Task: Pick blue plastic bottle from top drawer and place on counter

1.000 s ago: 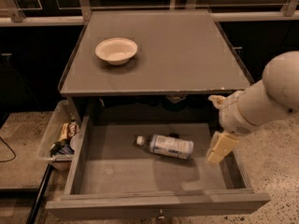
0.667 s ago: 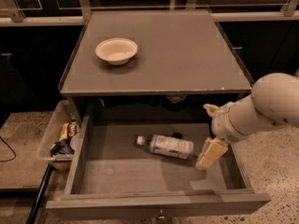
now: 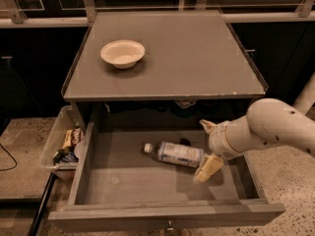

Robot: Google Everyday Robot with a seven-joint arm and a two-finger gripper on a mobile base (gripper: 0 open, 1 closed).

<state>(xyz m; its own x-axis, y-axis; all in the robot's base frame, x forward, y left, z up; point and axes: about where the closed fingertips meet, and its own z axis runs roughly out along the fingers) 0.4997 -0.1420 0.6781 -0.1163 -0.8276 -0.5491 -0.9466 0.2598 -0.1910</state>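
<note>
1. Inside the drawer [image 3: 123, 186], near its middle, the bottle [image 3: 179, 154] lies on its side, cap toward 9 o'clock, base toward 3.
2. Just at the base end, the gripper [image 3: 206, 147] hovers, jaws spread and holding nothing; the bottle's long axis points toward it.
3. Bare drawer floor lies at 6 and 9 o'clock; the right wall is near.
4. The counter [image 3: 192, 58], at 12 o'clock, has room beside the bowl [image 3: 123, 53].
</note>
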